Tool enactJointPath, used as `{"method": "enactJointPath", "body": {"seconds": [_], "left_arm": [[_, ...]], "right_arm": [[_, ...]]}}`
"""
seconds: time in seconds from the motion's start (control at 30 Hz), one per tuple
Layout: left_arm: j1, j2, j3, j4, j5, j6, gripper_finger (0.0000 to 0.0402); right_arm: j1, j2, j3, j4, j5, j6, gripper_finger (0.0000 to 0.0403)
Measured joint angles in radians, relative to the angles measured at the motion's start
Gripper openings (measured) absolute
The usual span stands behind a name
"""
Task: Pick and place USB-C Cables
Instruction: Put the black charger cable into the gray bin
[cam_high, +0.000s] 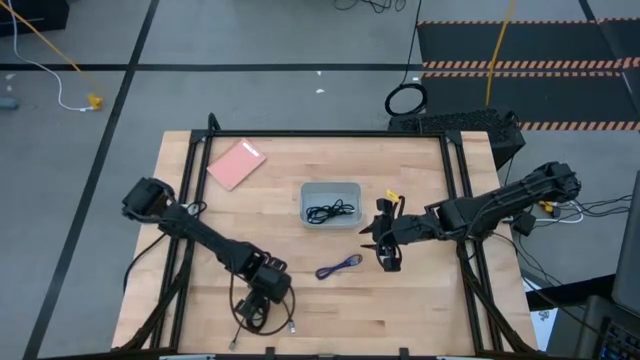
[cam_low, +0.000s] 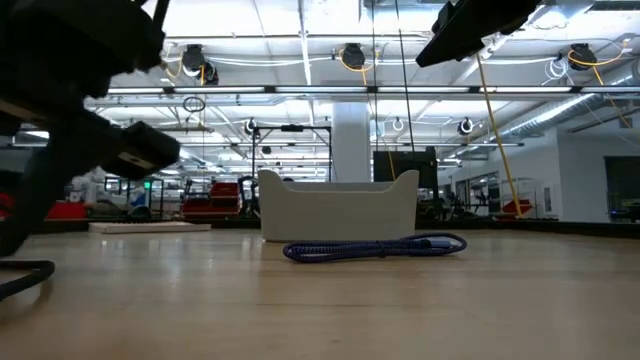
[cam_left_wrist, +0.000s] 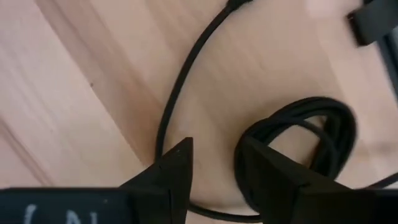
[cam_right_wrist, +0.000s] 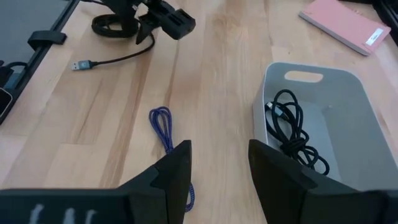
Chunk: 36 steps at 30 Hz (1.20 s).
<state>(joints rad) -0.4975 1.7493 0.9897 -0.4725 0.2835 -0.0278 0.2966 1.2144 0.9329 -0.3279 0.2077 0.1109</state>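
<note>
Your left gripper (cam_high: 262, 308) sits low at the near edge, fingers spread over the black cable (cam_left_wrist: 292, 143), not clamped. The purple cable (cam_high: 339, 266) lies just left of your released right gripper (cam_high: 388, 252). Another black cable (cam_right_wrist: 292, 132) rests in the grey bin (cam_high: 352, 190).

Black cable (cam_high: 331, 211) in bin, purple cable (cam_high: 339, 266) on table

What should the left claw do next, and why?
Probably dip a little lower and close on the black cable. The left gripper hovers right over it with fingers open, a strand running between them. One cable already lies in the gray bin; the purple one waits on the table.
</note>
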Motion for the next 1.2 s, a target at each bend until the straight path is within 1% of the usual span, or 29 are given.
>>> {"method": "enactJointPath", "body": {"seconds": [0.1, 0.17, 0.23, 0.3, 0.4, 0.47, 0.6, 0.7, 0.8, 0.93, 1.2], "left_arm": [[-0.014, -0.036, 0.000, 0.001, -0.010, -0.011, 0.0131], [-0.027, -0.061, 0.002, -0.001, -0.037, -0.036, 0.0130], [-0.049, -0.085, 0.002, -0.015, -0.078, -0.080, 0.0134], [-0.083, -0.098, 0.002, -0.007, -0.130, -0.125, 0.0149], [-0.146, -0.095, 0.002, -0.013, -0.188, -0.140, 0.0190], [-0.183, -0.082, 0.002, -0.004, -0.250, -0.132, 0.0225], [-0.229, -0.070, 0.001, 0.000, -0.398, -0.062, 0.0290], [-0.238, -0.058, 0.002, -0.001, -0.416, -0.060, 0.0320], [-0.237, -0.036, 0.002, 0.003, -0.406, -0.055, 0.0327], [-0.233, -0.001, 0.001, 0.004, -0.400, -0.005, 0.0318], [-0.192, 0.008, 0.001, 0.009, -0.415, 0.022, 0.0313]], "right_arm": [[0.000, 0.000, 0.000, 0.000, 0.000, -0.001, 0.0153], [0.000, 0.000, 0.000, 0.001, 0.000, -0.002, 0.0153], [0.000, 0.000, 0.000, 0.001, 0.000, -0.003, 0.0153], [0.000, 0.000, 0.000, 0.001, 0.000, -0.003, 0.0153], [0.000, 0.000, 0.000, 0.001, 0.000, -0.003, 0.0153], [0.000, 0.000, 0.000, 0.001, 0.000, -0.003, 0.0153], [0.000, 0.000, 0.000, 0.002, 0.000, -0.002, 0.0153], [0.000, 0.000, 0.000, 0.002, 0.000, 0.000, 0.0153], [0.000, 0.000, 0.000, 0.002, 0.000, 0.000, 0.0153], [0.000, 0.000, 0.000, 0.002, 0.000, 0.000, 0.0153], [0.000, 0.000, 0.000, 0.001, 0.000, 0.000, 0.0153]]}}
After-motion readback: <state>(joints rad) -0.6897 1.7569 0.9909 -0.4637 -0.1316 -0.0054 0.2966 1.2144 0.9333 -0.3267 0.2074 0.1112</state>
